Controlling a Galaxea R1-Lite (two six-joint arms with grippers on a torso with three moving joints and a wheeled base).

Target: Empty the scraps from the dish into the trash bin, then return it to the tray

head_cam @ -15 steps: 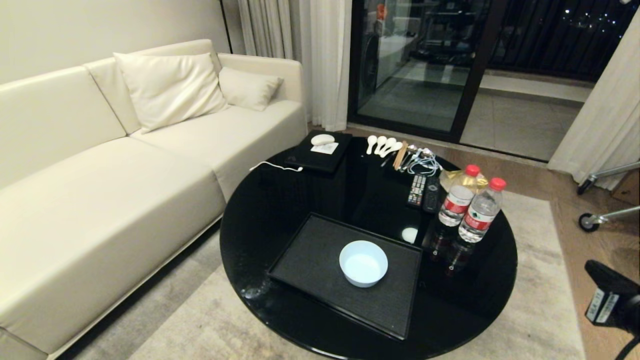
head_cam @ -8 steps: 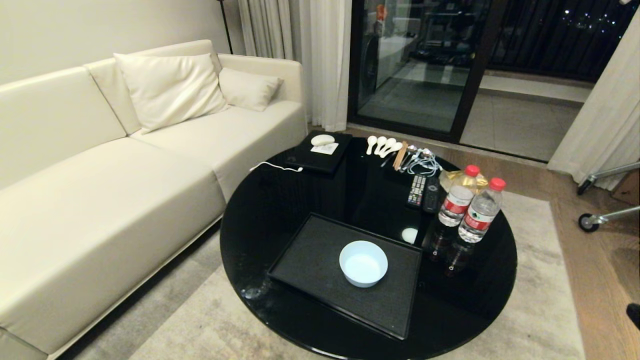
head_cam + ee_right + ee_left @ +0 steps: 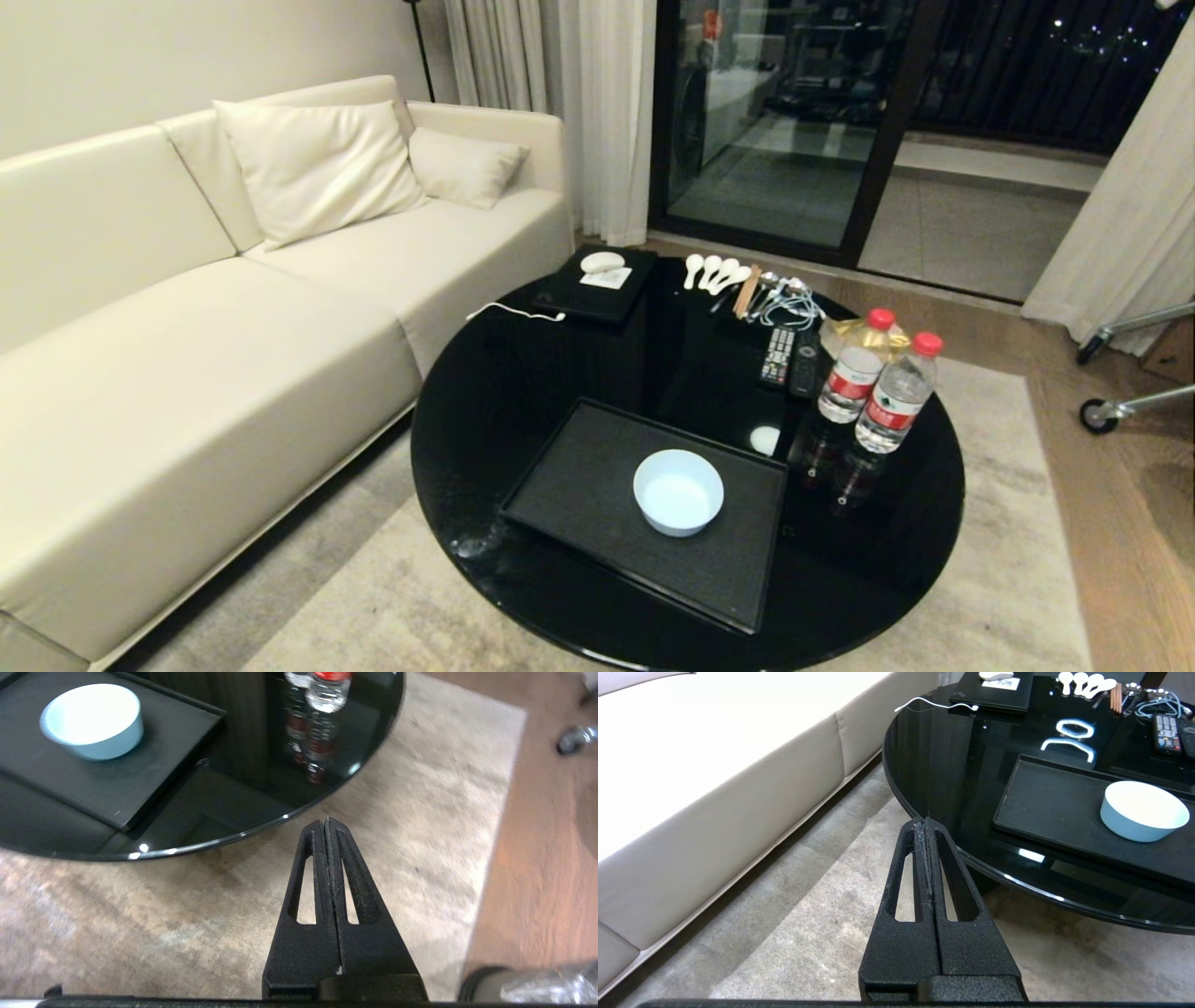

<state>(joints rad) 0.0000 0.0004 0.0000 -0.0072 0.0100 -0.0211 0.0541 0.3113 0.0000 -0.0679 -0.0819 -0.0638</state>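
Dish (image 3: 679, 491) sits empty on the tray (image 3: 579, 485) near the tabletop's (image 3: 523, 373) front edge; left gripper (image 3: 926, 823) and right gripper (image 3: 325, 823), both pressed together, hang clear, suggesting completion.

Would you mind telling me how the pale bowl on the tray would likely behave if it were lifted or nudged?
The bowl looks glossy, so it may be slippery to pinch by the rim. It looks empty, so probably light. Its wide, squat shape suggests it would slide on the tray's textured bed rather than tip.
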